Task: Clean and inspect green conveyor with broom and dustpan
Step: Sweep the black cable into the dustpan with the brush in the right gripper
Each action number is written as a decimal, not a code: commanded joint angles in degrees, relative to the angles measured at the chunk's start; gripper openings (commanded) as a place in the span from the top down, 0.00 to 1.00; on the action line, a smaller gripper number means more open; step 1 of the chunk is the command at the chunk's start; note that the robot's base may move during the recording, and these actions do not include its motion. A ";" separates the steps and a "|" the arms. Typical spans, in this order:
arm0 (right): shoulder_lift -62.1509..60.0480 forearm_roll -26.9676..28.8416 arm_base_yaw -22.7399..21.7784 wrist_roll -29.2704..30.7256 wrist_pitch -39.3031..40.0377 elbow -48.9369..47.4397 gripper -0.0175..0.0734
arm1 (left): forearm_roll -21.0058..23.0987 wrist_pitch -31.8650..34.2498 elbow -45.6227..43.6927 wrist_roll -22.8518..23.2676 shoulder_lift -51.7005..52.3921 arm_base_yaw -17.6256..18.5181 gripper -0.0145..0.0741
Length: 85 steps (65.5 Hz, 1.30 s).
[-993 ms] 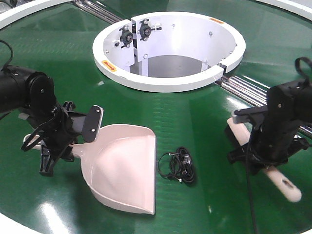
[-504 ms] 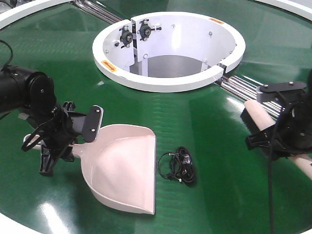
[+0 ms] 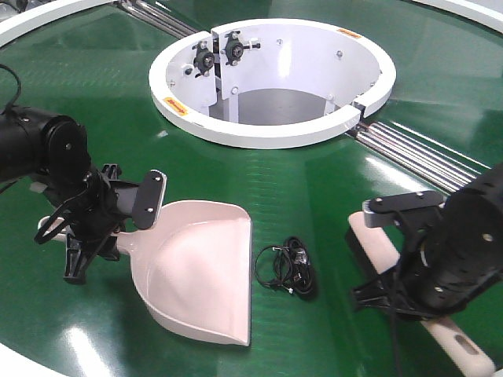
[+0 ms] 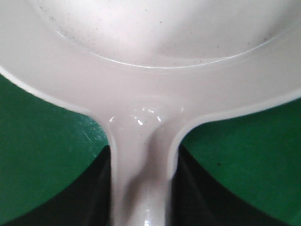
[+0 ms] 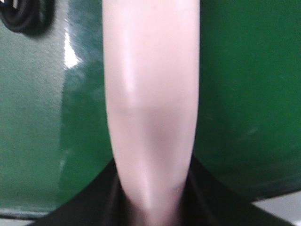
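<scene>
The pale pink dustpan (image 3: 200,271) lies on the green conveyor (image 3: 330,196), its flat edge facing right. My left gripper (image 3: 100,232) is shut on its handle; in the left wrist view the handle (image 4: 141,165) runs between the dark fingers (image 4: 89,193). My right gripper (image 3: 405,283) is shut on the broom (image 3: 371,245), which is held low over the belt to the right of a black cable bundle (image 3: 287,265). In the right wrist view the broom's back (image 5: 150,94) fills the middle and the cable (image 5: 23,16) shows at the top left. The bristles are hidden.
The big white ring housing (image 3: 275,78) stands at the back centre. Silver rollers (image 3: 424,157) run from it toward the right. The conveyor's white rim (image 3: 31,353) shows at the near left.
My right arm, holding the broom, swung out to the right edge, then came back nearer and leftward, closer to the cable bundle. The left arm and dustpan have not moved.
</scene>
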<state>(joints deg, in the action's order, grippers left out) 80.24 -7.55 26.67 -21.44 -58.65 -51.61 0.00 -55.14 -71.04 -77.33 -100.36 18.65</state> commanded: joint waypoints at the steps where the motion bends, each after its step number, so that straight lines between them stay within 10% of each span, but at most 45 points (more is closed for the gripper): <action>1: 1.81 -0.71 0.54 -0.77 1.98 -3.81 0.81 | 0.67 -0.82 -1.54 -0.47 2.52 0.61 0.84; 20: 12.68 7.16 0.54 3.92 -0.45 -11.28 0.81 | 0.67 -0.82 -1.54 -0.47 2.52 0.61 0.84; 40: 20.24 28.65 2.41 17.56 -0.23 -17.70 0.81 | 0.67 -0.82 -1.54 -0.47 2.52 0.61 0.84; 64: 30.18 29.48 13.22 18.36 -5.25 -34.76 0.81 | 0.67 -0.82 -1.54 -0.47 2.52 0.61 0.84; 85: 31.04 27.18 13.55 18.12 -4.00 -41.34 0.81 | 0.67 -0.82 -1.54 -0.47 2.52 0.61 0.84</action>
<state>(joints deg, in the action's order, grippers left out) 115.16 19.14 41.00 -3.71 -63.97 -90.79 -0.37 -55.48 -71.04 -77.39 -100.41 18.65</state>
